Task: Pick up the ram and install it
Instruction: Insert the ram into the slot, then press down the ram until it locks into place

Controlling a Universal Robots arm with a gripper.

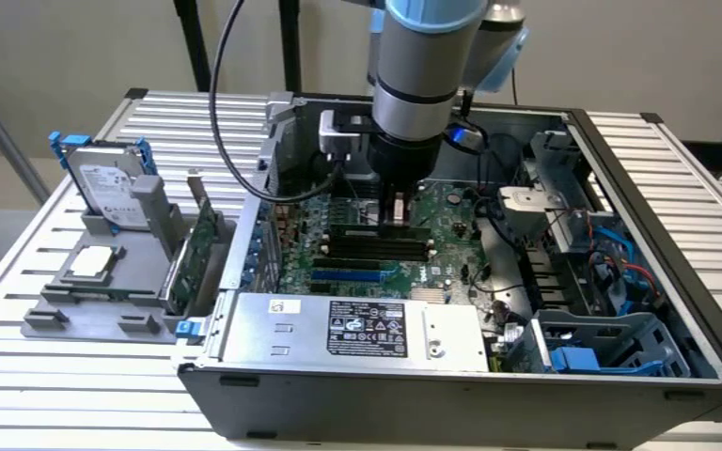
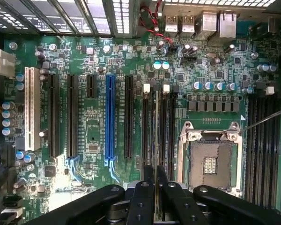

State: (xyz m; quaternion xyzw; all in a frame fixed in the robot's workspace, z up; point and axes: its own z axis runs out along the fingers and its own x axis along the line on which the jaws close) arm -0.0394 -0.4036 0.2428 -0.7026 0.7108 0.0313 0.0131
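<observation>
While the gripper [image 1: 397, 218] hangs low inside the open computer case [image 1: 662, 282], we read its fingers [image 2: 144, 197] as narrowed on the ram [image 2: 156, 136], which in the wrist view shows edge-on as a thin pale line running up from between the fingertips along the black memory slots [image 2: 165, 131] beside the CPU socket [image 2: 210, 159]. From the exterior view the fingertips sit right at the slot bank on the motherboard [image 1: 336, 263], so we judge the stick to be at or partly in a slot; whether it is fully seated we cannot tell. To do this step well, we would want the stick's edge parallel to the slot along its whole length, not crossing onto the neighbouring slot. The white latches [image 2: 146, 88] at the slot ends need to be free to close. Pressure should go straight down and evenly, since a tilt could seat one end and leave the other proud. Outside the case, on the exterior view's left, the hard drive [image 1: 108, 183] and the expansion card [image 1: 196, 246] stand in the grey holder [image 1: 86, 305], well apart from the work.
</observation>
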